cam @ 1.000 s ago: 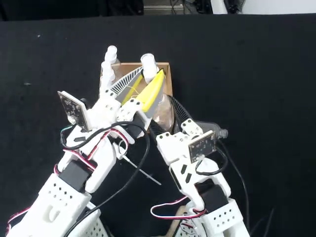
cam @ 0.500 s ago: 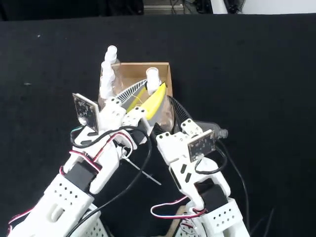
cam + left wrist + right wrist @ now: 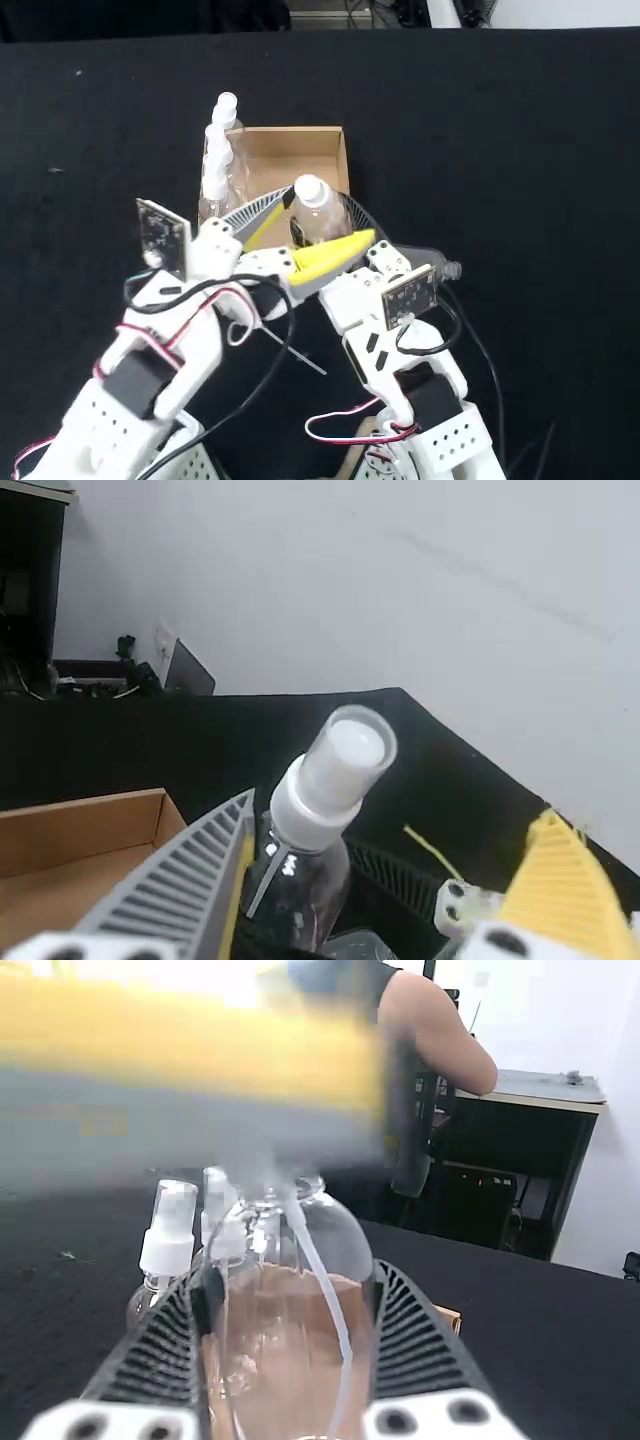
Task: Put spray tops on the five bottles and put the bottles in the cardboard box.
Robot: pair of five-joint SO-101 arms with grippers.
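We hold the upright bottle [image 3: 318, 215] in the right gripper [image 3: 290, 1290], cardboard box [image 3: 290, 155] just above it in frame; left gripper [image 3: 395, 815] gapes wide.

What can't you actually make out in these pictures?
High view: base of the held bottle, under the yellow finger of the left gripper.
Right wrist view: its spray top, behind a yellow-grey blur.
High view: the lying bottle, mostly under the right arm.
High view: whether the three bottles stand inside the cardboard box.
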